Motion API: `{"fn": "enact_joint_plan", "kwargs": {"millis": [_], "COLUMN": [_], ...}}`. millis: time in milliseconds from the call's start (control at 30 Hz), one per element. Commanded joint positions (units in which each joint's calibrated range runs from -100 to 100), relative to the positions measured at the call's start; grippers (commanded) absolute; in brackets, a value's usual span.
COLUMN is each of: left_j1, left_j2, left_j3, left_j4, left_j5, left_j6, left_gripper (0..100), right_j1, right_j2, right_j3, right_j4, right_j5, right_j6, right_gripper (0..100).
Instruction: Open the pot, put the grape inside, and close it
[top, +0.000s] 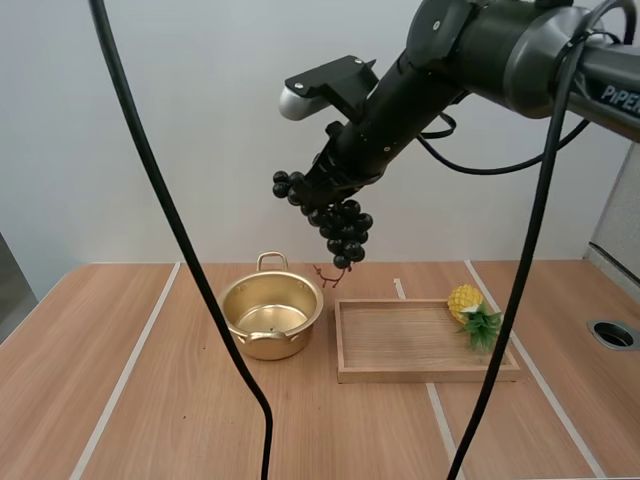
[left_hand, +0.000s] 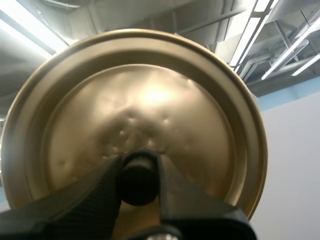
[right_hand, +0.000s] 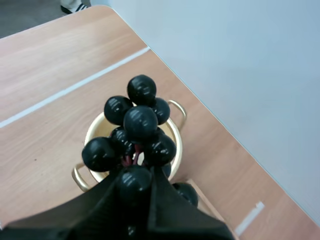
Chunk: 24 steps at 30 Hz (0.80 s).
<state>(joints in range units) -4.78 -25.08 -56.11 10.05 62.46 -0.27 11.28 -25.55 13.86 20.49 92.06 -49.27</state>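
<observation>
A gold pot (top: 270, 318) stands uncovered on the wooden table, left of a wooden tray (top: 420, 345). High above them my right gripper (top: 322, 188) is shut on a bunch of dark grapes (top: 340, 228) that dangles in the air, over the gap between pot and tray. In the right wrist view the grapes (right_hand: 136, 135) sit pinched between my fingers, with the pot (right_hand: 100, 131) far below them. In the left wrist view my left gripper (left_hand: 139, 186) is shut on the black knob of the gold lid (left_hand: 135, 115), which is held up off the table.
A small toy pineapple (top: 470, 312) lies in the right end of the tray. A round hole (top: 613, 334) is set in the table near the right edge. Pale stripes run across the tabletop.
</observation>
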Motion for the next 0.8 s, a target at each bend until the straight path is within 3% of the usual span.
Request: {"fn": "enact_joint_plan", "kwargs": {"millis": [0,500,767], "left_j1": [-0.18,-0.18,-0.18], "left_j2": [-0.48,-2.08,-2.19], "left_j3": [-0.26,-0.26,-0.26], "left_j4": [0.42,0.42,0.42], "left_j5": [-6.23,-9.72,-10.1], "left_j6": [-0.01,-0.01,-0.01], "left_gripper": [0,0,0], "right_j1": [1.31,6.48,7.18], "right_j2": [2.07,15.44,21.44], "right_j3": [-0.49,-0.49,-0.49], "right_j4": [0.13,0.25,-0.48], "right_j5": [-5.2,-21.17,-28.52], "right_j6": [0.44,-0.71,-2.17], "right_gripper": [0,0,0]}}
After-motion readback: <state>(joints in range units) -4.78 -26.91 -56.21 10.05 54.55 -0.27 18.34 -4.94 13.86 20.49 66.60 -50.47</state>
